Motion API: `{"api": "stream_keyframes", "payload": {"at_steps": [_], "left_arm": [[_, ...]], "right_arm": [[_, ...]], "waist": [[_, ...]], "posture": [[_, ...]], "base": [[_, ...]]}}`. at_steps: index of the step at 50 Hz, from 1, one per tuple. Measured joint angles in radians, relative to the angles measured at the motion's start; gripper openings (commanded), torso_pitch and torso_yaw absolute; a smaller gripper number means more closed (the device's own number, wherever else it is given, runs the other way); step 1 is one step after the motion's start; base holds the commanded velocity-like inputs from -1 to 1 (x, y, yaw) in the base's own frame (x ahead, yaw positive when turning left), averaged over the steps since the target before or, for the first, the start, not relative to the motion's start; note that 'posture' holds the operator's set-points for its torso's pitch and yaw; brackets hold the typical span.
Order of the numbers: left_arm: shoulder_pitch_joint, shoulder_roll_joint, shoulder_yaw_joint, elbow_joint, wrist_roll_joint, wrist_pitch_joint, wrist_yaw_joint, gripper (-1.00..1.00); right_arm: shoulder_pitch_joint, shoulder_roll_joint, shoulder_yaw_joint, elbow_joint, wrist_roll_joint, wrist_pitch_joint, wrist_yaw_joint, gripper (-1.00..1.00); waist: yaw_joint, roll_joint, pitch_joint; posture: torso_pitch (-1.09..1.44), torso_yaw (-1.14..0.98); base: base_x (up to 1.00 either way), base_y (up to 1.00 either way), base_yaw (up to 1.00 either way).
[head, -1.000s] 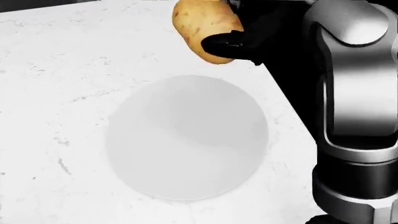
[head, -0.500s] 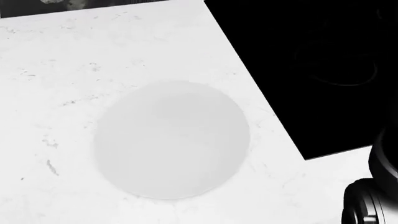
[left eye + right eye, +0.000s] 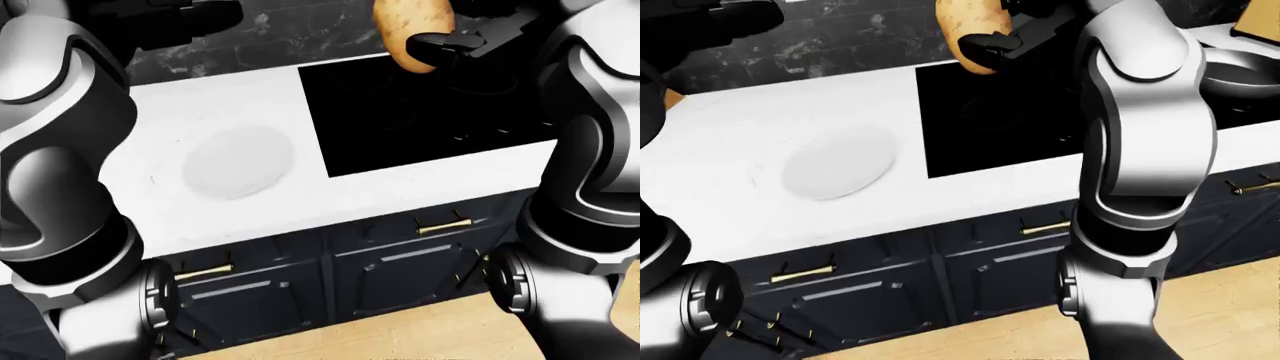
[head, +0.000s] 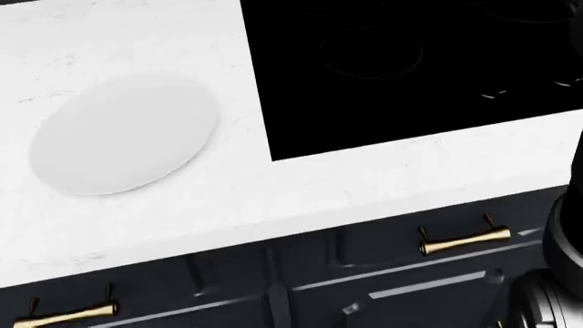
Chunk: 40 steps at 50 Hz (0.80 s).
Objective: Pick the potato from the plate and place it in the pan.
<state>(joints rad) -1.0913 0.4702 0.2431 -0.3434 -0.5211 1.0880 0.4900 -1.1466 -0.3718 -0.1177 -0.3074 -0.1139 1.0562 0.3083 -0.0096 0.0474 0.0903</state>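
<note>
Shifted leftward in the head view as the camera moved, the round white plate [image 4: 123, 133] lies bare on the white marble counter [image 4: 227, 198]; the right hand [image 3: 440, 46] grasps the tan potato [image 3: 410, 26] above the black stovetop [image 3: 420, 112]; left hand's grip unclear

Flat, even render light; white counter [image 4: 137, 41] nearly blown out; black stove [image 4: 410, 68] detailless; focus sharp.
</note>
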Motion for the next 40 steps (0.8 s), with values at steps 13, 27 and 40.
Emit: {"api": "stream_keyframes", "payload": {"at_steps": [13, 27, 40], "left_arm": [[0.012, 0.011, 0.019, 0.007, 0.014, -0.003, 0.010, 1.00], [0.006, -0.002, -0.001, 0.009, -0.001, 0.006, 0.000, 1.00], [0.005, 0.008, 0.009, 0.013, -0.001, -0.002, 0.002, 1.00]], "right_arm": [[-0.010, 0.021, 0.025, -0.012, 0.007, -0.025, 0.010, -1.00], [0.007, 0.013, 0.016, -0.001, -0.024, -0.030, 0.014, -1.00], [-0.003, 0.025, 0.015, -0.007, -0.027, -0.032, 0.022, -1.00]], "waist": [[0.027, -0.026, -0.036], [0.017, -0.090, 0.007], [0.020, 0.022, -0.011]], "posture": [[0.00, 0.00], [0.00, 0.00], [0.00, 0.00]], "base": [[0.00, -0.47, 0.00], [0.00, -0.19, 0.00], [0.00, -0.46, 0.00]]}}
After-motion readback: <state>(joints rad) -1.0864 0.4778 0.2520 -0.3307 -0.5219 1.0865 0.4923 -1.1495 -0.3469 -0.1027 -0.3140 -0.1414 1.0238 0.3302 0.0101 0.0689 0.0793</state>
